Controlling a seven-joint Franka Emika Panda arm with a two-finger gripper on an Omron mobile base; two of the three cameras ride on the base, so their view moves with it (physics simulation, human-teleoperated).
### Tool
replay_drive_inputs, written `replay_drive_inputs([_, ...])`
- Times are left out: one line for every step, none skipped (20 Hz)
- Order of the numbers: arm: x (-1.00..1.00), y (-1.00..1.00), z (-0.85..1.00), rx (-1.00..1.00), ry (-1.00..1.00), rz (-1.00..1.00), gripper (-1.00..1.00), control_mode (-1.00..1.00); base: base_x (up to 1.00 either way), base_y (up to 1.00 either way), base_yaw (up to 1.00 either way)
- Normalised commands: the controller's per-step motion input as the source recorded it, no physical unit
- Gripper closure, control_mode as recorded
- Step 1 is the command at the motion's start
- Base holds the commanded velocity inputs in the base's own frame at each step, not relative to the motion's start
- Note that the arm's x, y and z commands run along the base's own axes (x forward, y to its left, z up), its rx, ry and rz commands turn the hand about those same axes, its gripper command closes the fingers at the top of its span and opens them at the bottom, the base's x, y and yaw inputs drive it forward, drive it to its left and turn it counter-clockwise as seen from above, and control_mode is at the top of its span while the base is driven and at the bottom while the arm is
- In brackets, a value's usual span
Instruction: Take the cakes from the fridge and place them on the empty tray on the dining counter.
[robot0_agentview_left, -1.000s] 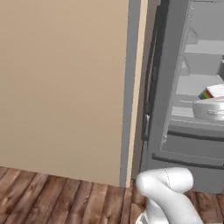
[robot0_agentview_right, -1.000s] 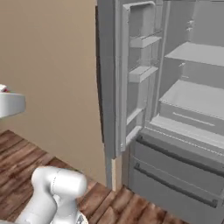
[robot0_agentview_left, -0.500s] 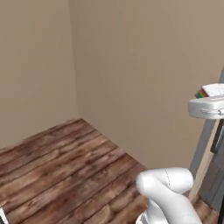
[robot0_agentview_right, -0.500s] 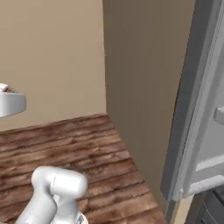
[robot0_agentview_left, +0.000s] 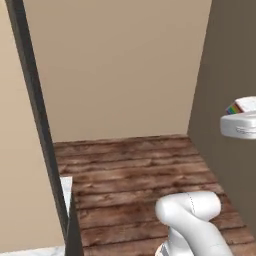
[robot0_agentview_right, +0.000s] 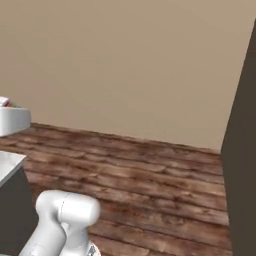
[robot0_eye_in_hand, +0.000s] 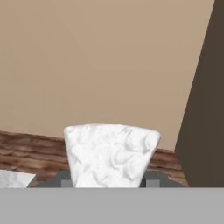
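In the left base view, the white arm (robot0_agentview_left: 192, 220) rises from the lower right. At the right edge, a small wedge slice of cake with rainbow-coloured layers and white frosting (robot0_agentview_left: 239, 107) sits just above the white body of the hand (robot0_agentview_left: 241, 125), high over the brown wooden plank floor (robot0_agentview_left: 135, 170). A beige wall (robot0_agentview_left: 115, 65) closes the room behind, and a dark vertical post (robot0_agentview_left: 35, 115) stands at the left. At the lower left a small piece of white marble-patterned surface (robot0_agentview_left: 66, 187) shows beside this post.

In the right base view, the same hand appears at the left edge as a white block (robot0_agentview_right: 14, 121), with a little colour of the cake on top of it. A white corner of surface on a dark base (robot0_agentview_right: 11, 162) lies below it, and a dark panel (robot0_agentview_right: 242, 165) stands at the right.

In the hand view, the frosted back of the cake fills the space between the finger tips of the claw (robot0_eye_in_hand: 109, 178), so the claw is closed on the cake, with its wide frosted end toward the camera. The cake is therefore in the claw, not away from it. I judge that the coming move turns on the dining surface, of which a pale marble corner (robot0_eye_in_hand: 13, 178) shows at the lower left; the tray I cannot place from here. No writing or label can be read anywhere.
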Motion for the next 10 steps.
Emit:
replay_drive_inputs([0.00, 0.00, 0.00, 0.00, 0.00, 0.00, 1.00, 1.00, 1.00, -0.53, 0.39])
replay_drive_inputs([0.00, 0.00, 0.00, 0.00, 0.00, 0.00, 1.00, 1.00, 1.00, -0.40, 0.32])
replay_drive_inputs([0.00, 0.00, 0.00, 0.00, 0.00, 0.00, 1.00, 1.00, 1.00, -0.13, 0.21])
replay_drive_inputs([0.00, 0.00, 0.00, 0.00, 0.00, 0.00, 1.00, 1.00, 1.00, -0.01, 0.17])
replay_drive_inputs([0.00, 0.00, 0.00, 0.00, 0.00, 0.00, 1.00, 1.00, 1.00, 0.00, 0.13])
replay_drive_inputs([0.00, 0.00, 0.00, 0.00, 0.00, 0.00, 1.00, 1.00, 1.00, 0.00, 0.14])
replay_drive_inputs([0.00, 0.00, 0.00, 0.00, 0.00, 0.00, 1.00, 1.00, 1.00, 0.00, 0.15])
replay_drive_inputs([0.00, 0.00, 0.00, 0.00, 0.00, 0.00, 1.00, 1.00, 1.00, 0.00, 0.16])
replay_drive_inputs([0.00, 0.00, 0.00, 0.00, 0.00, 0.00, 1.00, 1.00, 1.00, 0.01, 0.17])
replay_drive_inputs([0.00, 0.00, 0.00, 0.00, 0.00, 0.00, 1.00, 1.00, 1.00, 0.00, 0.20])
